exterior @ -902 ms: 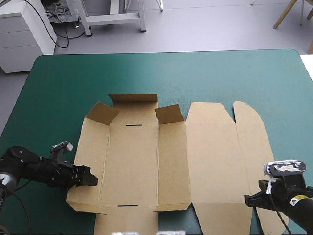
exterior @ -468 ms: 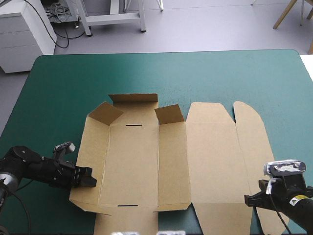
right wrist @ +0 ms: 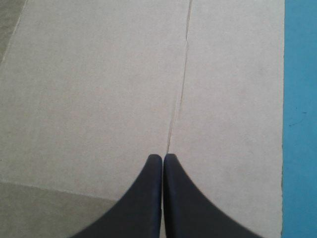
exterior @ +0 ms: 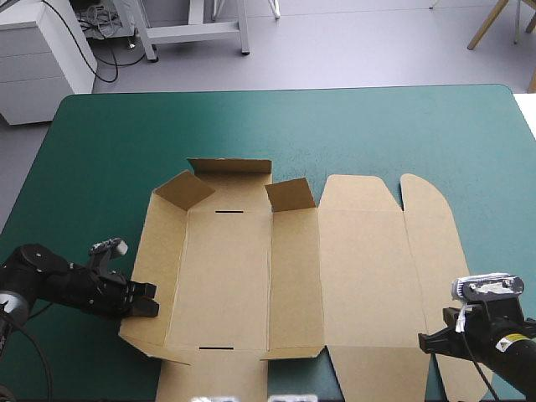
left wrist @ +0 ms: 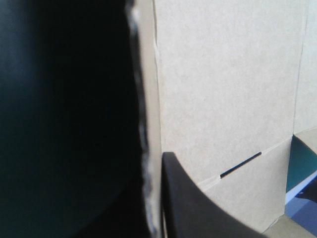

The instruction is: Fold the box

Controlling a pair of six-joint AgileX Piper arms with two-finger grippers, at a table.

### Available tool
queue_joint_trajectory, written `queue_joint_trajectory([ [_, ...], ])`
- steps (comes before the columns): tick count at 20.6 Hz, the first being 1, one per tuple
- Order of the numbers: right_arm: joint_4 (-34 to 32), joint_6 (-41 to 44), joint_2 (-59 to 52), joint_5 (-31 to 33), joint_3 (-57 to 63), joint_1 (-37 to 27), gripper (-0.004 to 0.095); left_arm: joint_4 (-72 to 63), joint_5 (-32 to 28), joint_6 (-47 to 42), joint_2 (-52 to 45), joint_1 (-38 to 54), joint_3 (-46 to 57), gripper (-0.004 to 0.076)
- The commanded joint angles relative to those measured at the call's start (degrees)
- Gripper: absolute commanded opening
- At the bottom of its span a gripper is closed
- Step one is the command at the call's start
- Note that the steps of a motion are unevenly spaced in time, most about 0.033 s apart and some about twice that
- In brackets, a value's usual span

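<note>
The brown box (exterior: 293,276) lies as a cut sheet on the teal-green cover, mostly flat. Its left side panel (exterior: 155,276) tilts up a little, and two corner flaps (exterior: 289,194) and the far flap stand raised. My left gripper (exterior: 149,299) is at that panel's outer edge, near the table's front. In the left wrist view the board's edge (left wrist: 148,124) runs between my black fingers (left wrist: 198,213), which are shut on it. My right gripper (exterior: 424,342) hovers over the sheet's right part. In the right wrist view it (right wrist: 162,156) is shut and holds nothing above a crease (right wrist: 181,89).
Teal-green cover (exterior: 100,151) stretches wide beyond the box's far edge and to its left. A narrow strip of cover (right wrist: 299,99) shows beside the board near my right gripper. Narrow slots (exterior: 229,213) are cut at both ends of the box's floor panel.
My left gripper has gone from open to shut on the left panel's edge, and that edge has shifted slightly inward and up. The right arm has not moved.
</note>
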Motion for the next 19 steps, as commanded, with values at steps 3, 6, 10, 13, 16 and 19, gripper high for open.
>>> queue_joint_trajectory([
  [3,0.81,-0.17,0.33,-2.83,-1.42,0.2,-0.0014,1.09,-1.43,0.72,-0.42,-0.85,-13.39,-0.001],
  [6,0.81,-0.17,0.33,-2.83,-1.42,0.2,-0.0014,3.9,0.28,4.63,2.52,-3.95,-20.64,-0.001],
  [10,0.81,-0.17,0.33,-2.83,-1.42,0.2,-0.0014,17.88,-2.25,3.85,8.76,-18.27,-33.12,-0.001],
  [13,0.81,-0.17,0.33,-2.83,-1.42,0.2,-0.0014,31.56,-6.47,3.75,12.58,-29.88,-40.28,-0.001],
  [16,0.81,-0.17,0.33,-2.83,-1.42,0.2,-0.0014,46.07,-14.76,2.35,15.59,-40.33,-44.47,-0.001],
  [19,0.81,-0.17,0.33,-2.83,-1.42,0.2,-0.0014,55.12,-20.97,1.79,16.84,-46.05,-44.76,-0.001],
])
